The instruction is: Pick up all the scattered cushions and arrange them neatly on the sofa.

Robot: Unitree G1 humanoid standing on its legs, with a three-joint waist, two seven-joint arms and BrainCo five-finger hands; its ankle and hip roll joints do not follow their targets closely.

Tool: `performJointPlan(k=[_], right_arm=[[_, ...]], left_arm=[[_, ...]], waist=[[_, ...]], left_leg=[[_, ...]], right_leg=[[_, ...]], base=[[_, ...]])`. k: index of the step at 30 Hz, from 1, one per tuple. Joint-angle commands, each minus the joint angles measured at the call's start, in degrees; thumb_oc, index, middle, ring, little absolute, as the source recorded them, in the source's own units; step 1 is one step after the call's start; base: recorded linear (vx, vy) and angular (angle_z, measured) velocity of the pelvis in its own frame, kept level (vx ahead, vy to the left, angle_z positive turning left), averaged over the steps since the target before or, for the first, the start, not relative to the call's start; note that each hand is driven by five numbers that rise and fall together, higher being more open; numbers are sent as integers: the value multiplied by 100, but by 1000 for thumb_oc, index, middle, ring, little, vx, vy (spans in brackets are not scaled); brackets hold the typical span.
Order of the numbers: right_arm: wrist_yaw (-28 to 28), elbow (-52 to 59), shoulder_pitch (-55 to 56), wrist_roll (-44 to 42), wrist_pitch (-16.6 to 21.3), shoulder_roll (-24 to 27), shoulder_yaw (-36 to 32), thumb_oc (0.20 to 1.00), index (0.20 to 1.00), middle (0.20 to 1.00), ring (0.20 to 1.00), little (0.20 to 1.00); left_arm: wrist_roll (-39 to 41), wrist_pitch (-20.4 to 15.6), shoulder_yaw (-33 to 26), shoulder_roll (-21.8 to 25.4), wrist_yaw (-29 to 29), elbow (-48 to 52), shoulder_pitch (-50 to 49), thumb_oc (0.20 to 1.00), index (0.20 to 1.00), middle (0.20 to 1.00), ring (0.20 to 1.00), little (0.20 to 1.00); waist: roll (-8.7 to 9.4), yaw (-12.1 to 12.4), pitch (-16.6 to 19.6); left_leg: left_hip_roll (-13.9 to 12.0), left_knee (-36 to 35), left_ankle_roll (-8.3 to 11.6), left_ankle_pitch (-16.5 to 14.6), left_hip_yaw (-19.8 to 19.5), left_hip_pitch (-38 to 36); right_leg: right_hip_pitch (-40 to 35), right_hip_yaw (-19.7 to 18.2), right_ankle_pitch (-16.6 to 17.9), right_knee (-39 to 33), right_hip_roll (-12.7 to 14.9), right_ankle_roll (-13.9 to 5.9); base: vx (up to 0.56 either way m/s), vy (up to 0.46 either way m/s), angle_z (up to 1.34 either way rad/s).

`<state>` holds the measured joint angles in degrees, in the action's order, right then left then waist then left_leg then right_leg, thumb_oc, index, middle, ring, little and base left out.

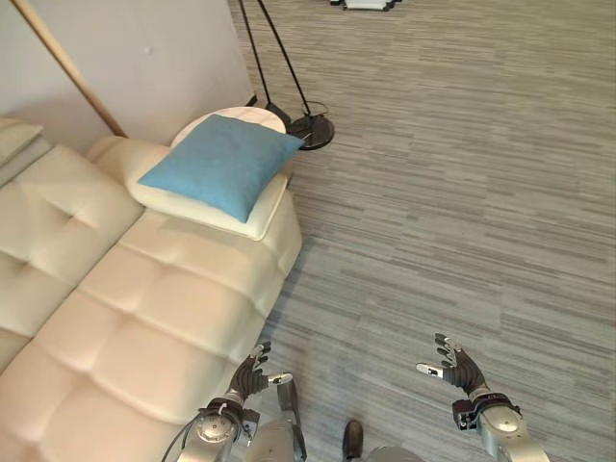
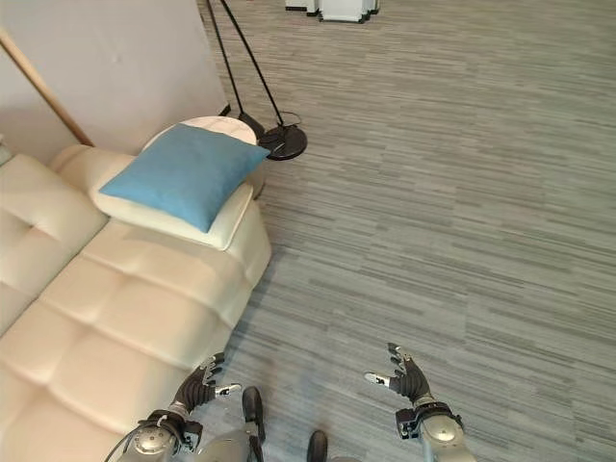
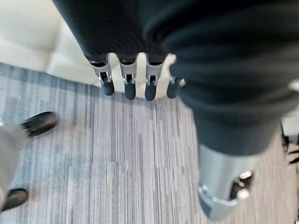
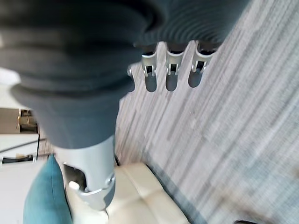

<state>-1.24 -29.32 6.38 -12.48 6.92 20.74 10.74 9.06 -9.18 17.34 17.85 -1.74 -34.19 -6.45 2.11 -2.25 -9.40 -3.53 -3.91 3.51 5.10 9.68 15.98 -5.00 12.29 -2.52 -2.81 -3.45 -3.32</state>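
Blue against the cream sofa (image 1: 144, 318), the cushion (image 1: 223, 164) in the eye views rests on the sofa's far armrest, well beyond the fingertips of both hands; the left hand (image 1: 248, 377) hovers beside the seat's front edge and the right hand (image 1: 454, 366) over bare floor (image 1: 462, 192), both released and empty, so I judge the step to be an approach to the blue cushion, calling for a turn or a walk before any reach. Left wrist view: straight fingers (image 3: 127, 86) hang above the floor by the sofa's edge, touching nothing. Right wrist view: relaxed fingers (image 4: 171, 79) likewise grasp nothing, the cushion (image 4: 44, 196) well apart from them on the sofa.
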Motion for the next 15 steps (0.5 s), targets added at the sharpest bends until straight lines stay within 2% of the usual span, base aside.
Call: performJointPlan(k=[1,3,4,6,7,8,10,11,12,15], right_arm=[[-63,464,30,-76,179,286,-101,1000,1000,1000,1000,1000],[-10,506,39,-21,162,283,-97,1000,1000,1000,1000,1000],[7,521,31,0,161,270,-73,1000,1000,1000,1000,1000],[80,535,8,41,146,98,-50,1000,1000,1000,1000,1000],[84,598,-8,48,148,59,-43,1000,1000,1000,1000,1000],[106,692,-13,52,137,41,-39,1000,1000,1000,1000,1000],[103,710,-6,52,167,5,-37,1000,1000,1000,1000,1000],[103,710,-6,52,167,5,-37,1000,1000,1000,1000,1000],[106,706,-34,59,161,-6,-16,1000,1000,1000,1000,1000],[107,644,-45,84,138,40,-16,1000,1000,1000,1000,1000]], left_arm=[[76,-119,-175,97,-49,354,98,1000,1000,1000,1000,1000],[55,-102,-196,128,-7,402,61,1000,1000,1000,1000,1000],[68,-109,-199,141,7,423,54,1000,1000,1000,1000,1000],[83,-132,-254,188,-28,364,107,1000,1000,1000,1000,1000],[101,-138,-265,213,-44,366,139,1000,1000,1000,1000,1000],[115,-147,-276,259,-56,411,150,1000,1000,1000,1000,1000],[95,-175,-324,305,-91,381,169,1000,1000,1000,1000,1000],[95,-175,-324,305,-91,381,169,1000,1000,1000,1000,1000],[89,-195,-375,338,-117,419,146,1000,1000,1000,1000,1000],[109,-209,-436,384,-113,440,85,1000,1000,1000,1000,1000]], waist=[[-170,88,-54],[-182,136,19],[-153,174,49],[42,201,128],[67,182,100],[54,155,53],[-24,129,20],[-23,130,20],[-73,113,0],[-140,69,-31]], left_leg=[[-341,405,207,206,-46,-126],[-389,494,175,258,50,-205],[-335,688,123,213,33,-139],[-56,948,-146,-137,200,-350],[25,958,-260,-257,234,-462],[94,956,-364,-346,221,-597],[173,933,-500,-560,186,-862],[174,933,-500,-561,188,-861],[295,871,-553,-706,105,-1117],[403,792,-572,-861,-89,-1408]], right_leg=[[-191,-361,-602,500,794,-263],[-383,-459,-737,597,815,-325],[-414,-504,-751,738,896,-367],[-66,-598,-40,1806,1312,-695],[188,-651,370,2327,1422,-757],[425,-754,646,2784,1446,-737],[789,-803,819,3270,1456,-689],[792,-805,817,3273,1458,-690],[1060,-625,748,3074,1523,-593],[1364,-433,413,2578,1408,-522]], base=[[313,117,-36],[482,202,-54],[574,315,-77],[528,356,-78],[325,272,-67],[278,234,-65],[248,185,-4],[368,191,60],[349,128,72],[378,66,69]])
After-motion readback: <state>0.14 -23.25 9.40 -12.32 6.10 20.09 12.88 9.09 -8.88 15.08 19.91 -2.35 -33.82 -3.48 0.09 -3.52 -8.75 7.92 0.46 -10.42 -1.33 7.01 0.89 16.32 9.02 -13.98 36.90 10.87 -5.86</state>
